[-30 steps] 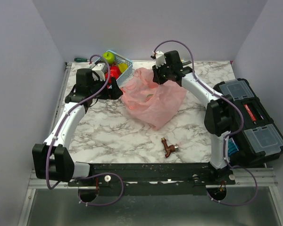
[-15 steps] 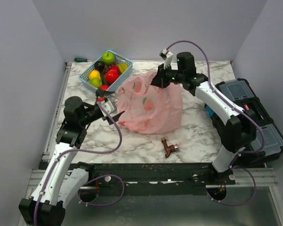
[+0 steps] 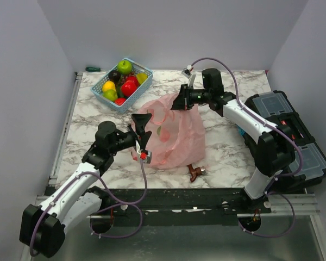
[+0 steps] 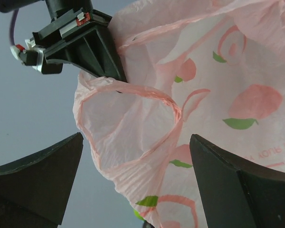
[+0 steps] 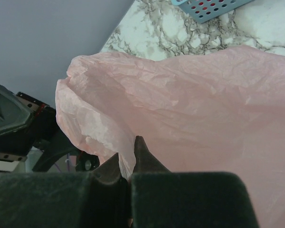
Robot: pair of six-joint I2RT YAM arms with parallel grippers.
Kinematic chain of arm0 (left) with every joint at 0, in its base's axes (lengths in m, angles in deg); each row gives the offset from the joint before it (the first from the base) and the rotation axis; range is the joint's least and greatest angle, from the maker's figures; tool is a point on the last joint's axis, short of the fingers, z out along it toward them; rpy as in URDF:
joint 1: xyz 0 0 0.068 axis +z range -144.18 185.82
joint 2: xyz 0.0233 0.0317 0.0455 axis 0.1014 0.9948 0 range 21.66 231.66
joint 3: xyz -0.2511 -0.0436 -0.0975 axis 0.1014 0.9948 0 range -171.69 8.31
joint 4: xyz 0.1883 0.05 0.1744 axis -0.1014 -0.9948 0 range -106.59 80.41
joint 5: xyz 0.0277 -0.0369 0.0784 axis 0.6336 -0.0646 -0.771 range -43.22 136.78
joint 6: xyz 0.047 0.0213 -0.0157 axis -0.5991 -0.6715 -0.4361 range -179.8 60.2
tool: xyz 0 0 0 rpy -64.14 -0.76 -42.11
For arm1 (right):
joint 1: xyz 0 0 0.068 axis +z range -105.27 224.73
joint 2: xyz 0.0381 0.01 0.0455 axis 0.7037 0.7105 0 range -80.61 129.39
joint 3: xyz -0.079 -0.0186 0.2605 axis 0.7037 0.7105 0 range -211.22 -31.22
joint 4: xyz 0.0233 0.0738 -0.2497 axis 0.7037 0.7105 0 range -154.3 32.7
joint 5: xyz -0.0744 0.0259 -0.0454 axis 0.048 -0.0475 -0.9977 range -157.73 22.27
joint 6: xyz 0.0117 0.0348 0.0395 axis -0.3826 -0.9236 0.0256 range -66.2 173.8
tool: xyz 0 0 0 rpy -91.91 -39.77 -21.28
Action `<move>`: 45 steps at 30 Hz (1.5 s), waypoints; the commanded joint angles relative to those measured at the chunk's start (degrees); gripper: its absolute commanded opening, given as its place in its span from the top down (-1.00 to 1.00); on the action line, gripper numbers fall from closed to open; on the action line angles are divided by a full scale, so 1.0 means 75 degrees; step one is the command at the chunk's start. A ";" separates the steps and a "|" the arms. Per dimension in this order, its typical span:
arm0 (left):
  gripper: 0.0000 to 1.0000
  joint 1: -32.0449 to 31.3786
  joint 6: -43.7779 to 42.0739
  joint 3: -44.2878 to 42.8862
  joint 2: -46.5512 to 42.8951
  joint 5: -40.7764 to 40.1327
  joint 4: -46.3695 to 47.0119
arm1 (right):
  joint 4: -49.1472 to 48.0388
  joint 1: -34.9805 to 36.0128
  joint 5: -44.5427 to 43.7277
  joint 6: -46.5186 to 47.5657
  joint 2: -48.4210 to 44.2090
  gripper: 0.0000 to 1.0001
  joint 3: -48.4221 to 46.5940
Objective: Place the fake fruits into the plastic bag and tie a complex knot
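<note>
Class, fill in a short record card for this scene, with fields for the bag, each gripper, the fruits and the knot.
Bag: pink plastic bag, crumpled on the marble table, top edge held up
Right gripper: shut on the bag's top edge
Left gripper: open, loop handle in front of it, not gripped
Fruits: fake fruits heaped in the blue basket, far left of the table
Knot: none seen; the handle hangs loose
</note>
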 commanded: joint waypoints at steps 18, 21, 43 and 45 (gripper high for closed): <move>-0.27 -0.0634 -0.3822 0.0384 0.1581 -0.1689 0.1582 | -0.0304 -0.0004 0.1309 -0.0465 -0.0309 0.98 0.0399; -0.38 -0.0645 -0.4424 0.0398 0.1333 -0.1486 0.0349 | -0.0316 -0.0004 0.1323 -0.0490 -0.0318 0.99 0.0361; 1.00 0.0248 0.5523 -0.2570 0.0660 0.1192 -0.1753 | -0.0055 -0.0004 -0.0242 0.2350 -0.0868 0.99 0.1198; 1.00 0.0717 0.6961 -0.2868 0.0921 0.1776 -0.1539 | -0.0098 -0.0004 -0.0339 0.3018 -0.1001 0.99 0.1328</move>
